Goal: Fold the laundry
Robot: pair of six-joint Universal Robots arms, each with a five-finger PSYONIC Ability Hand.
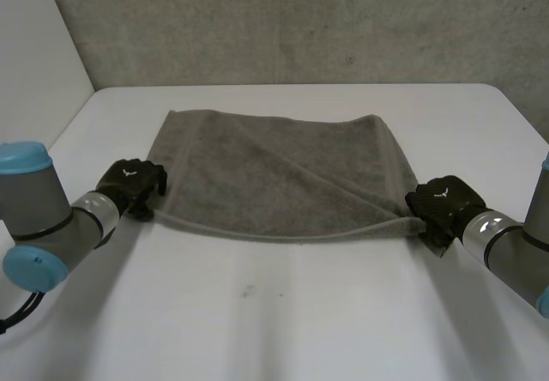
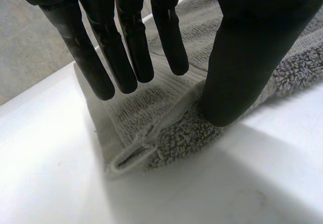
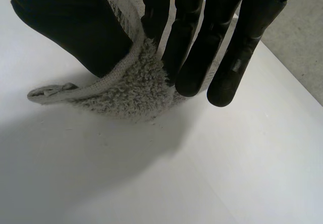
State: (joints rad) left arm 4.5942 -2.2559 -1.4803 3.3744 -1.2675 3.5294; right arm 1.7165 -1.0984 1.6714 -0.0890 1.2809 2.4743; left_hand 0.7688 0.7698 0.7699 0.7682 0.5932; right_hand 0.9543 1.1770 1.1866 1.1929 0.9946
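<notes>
At the near corners of the towel (image 1: 274, 175), one hand each: left hand (image 1: 130, 182) on the near left corner, right hand (image 1: 442, 202) on the near right corner. The towel lies flat on the worktop (image 1: 300, 312), apparently doubled once, and spans the gap between the two hands.

Left hand: not gripping. Fingers (image 2: 126, 57) are straight and spread above the corner, and the thumb (image 2: 242, 72) tip is set down on the pile beside them. The cloth lies flat under the palm, with the hem corner just past the fingertips.

Right hand: gripping. A ridge of the towel's edge stands pinched between its thumb (image 3: 75, 27) and its fingers (image 3: 197, 47). The corner tip lies on the worktop beside the thumb.

Risks, as judged from this:
- Uneven hold. If both arms lift now, only the right corner comes up. The left corner slides out from under the thumb and the fold goes skew.
- Left hand closes too shallow. I cannot tell how many layers sit at that corner. A pinch on the top one alone would leave the rest behind and open the existing fold.
- Right pinch sits in from the corner tip. The loose tip may droop and tuck under when laid down.
- Hands pulling apart. Nothing else holds the towel, so it drags across the worktop.
</notes>
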